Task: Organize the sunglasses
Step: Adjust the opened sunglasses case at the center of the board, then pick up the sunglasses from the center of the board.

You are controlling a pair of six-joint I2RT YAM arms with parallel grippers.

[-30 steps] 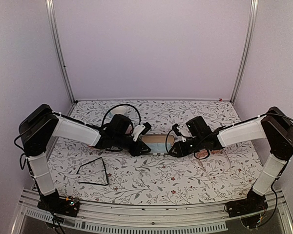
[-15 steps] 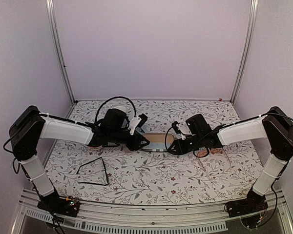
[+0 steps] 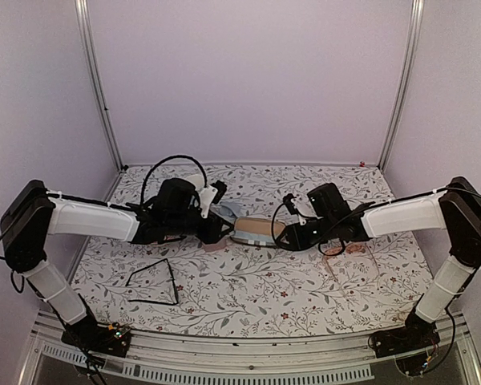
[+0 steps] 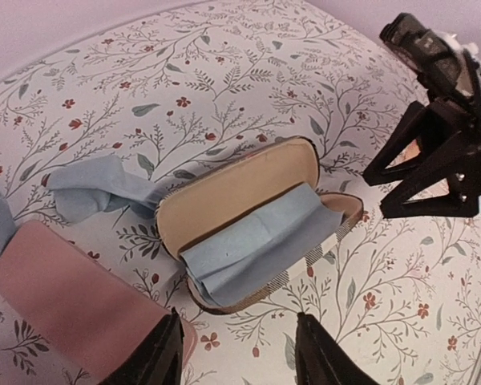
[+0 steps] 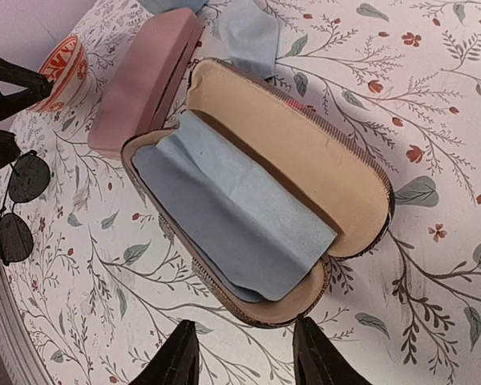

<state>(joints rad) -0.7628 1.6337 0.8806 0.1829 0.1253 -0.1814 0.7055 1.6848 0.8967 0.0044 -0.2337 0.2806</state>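
The black wire-framed sunglasses [image 3: 153, 282] lie folded open on the near-left of the table, and their dark lenses [image 5: 24, 178] show at the left edge of the right wrist view. The pale pinkish pair [image 3: 357, 249] is mostly hidden under my right forearm. My left gripper [image 3: 223, 227] [image 4: 240, 353] hangs open and empty just left of the open brown case [image 3: 256, 231] [image 4: 248, 220]. On the case's right my right gripper [image 3: 290, 234] [image 5: 247, 353] is also open, holding nothing. A blue cloth [image 5: 232, 216] lies inside the case.
A pink oblong case [image 4: 72, 297] [image 5: 144, 80] lies shut beside the brown case, close to my left fingers. A second blue cloth [image 4: 96, 188] lies crumpled behind both cases. The flowered table [image 3: 248, 297] ends at walls on three sides.
My left gripper has let go of the brown case, opened wider and drawn back to the left. The case now lies open. My right gripper has hardly moved.
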